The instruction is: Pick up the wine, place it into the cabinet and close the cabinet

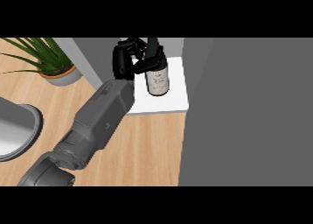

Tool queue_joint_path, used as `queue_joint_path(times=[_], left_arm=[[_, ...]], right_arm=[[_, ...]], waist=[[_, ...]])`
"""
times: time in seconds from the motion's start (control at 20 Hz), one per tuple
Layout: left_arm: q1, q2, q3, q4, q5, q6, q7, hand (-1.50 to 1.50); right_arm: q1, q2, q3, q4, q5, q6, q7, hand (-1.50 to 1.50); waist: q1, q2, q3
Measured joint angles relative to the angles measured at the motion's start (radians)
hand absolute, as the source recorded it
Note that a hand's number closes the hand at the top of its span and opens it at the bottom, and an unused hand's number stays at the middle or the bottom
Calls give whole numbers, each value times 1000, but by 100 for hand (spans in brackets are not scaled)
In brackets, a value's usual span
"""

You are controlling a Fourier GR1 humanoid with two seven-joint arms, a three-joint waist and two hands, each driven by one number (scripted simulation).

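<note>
Grey forearm (98,124), nearest the viewer, rises from the lower left edge and reaches up to the only hand (130,54) in view. Which arm this is cannot be told from position alone; it enters at the left, so it is read as the left hand, and the right hand does not show. Black fingers curl round the upper body and neck of the wine bottle (158,78), which is thus held. Below the hand, the bottle's pale label faces the viewer and its base points down toward the white cabinet shelf (172,98); whether the base touches the shelf cannot be told. Right of the hand stands the large grey cabinet door (249,113), swung open. Left of the hand, a potted plant (53,65) rests on the wooden counter (146,148); farther down and left stands a shiny grey cylinder with a dark rim.

Step in hand, as judged: setting the bottle inside. Done well, the bottle is lowered upright onto the middle of the shelf, released only once its base sits flat, and the hand withdrawn straight back before the door is pushed shut.
</note>
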Motion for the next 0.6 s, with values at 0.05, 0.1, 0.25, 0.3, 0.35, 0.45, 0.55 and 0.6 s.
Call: queue_joint_path(times=[0.05, 0.1, 0.25, 0.3, 0.35, 0.45, 0.55, 0.6], left_arm=[[-8, 1, 5, 11, 0, 5, 0, 150], [-8, 0, 6, 20, 0, 4, -2, 150], [-15, 0, 11, 40, -3, 8, -14, 150], [-17, 1, 12, 50, -6, 13, -20, 150], [-20, 2, 14, 58, -9, 19, -20, -150], [-31, 6, 15, 76, -16, 33, -16, -150], [-32, 5, 12, 88, -26, 38, -17, -150], [-33, 6, 11, 93, -30, 39, -16, -150]], right_arm=[[-5, 0, -3, 0, -1, -2, 1, -150], [-1, 3, -1, 0, -1, -3, -2, -150], [-18, 1, 2, 4, 1, -7, 9, -150], [-30, -1, 1, 4, 0, -8, 17, -150], [-17, 0, 7, 2, -1, -2, 10, -150], [-24, -3, 7, 3, -2, -1, 14, -150], [-22, 0, 15, 3, 0, -1, 14, -150], [-16, 4, 19, 3, -1, -4, 14, -150]], waist=[[-1, 2, -1], [-1, 2, -1], [-2, 3, -1], [-4, 5, -2], [-6, 5, -2], [-9, 8, -3], [-9, 8, -3], [-9, 8, -3]])
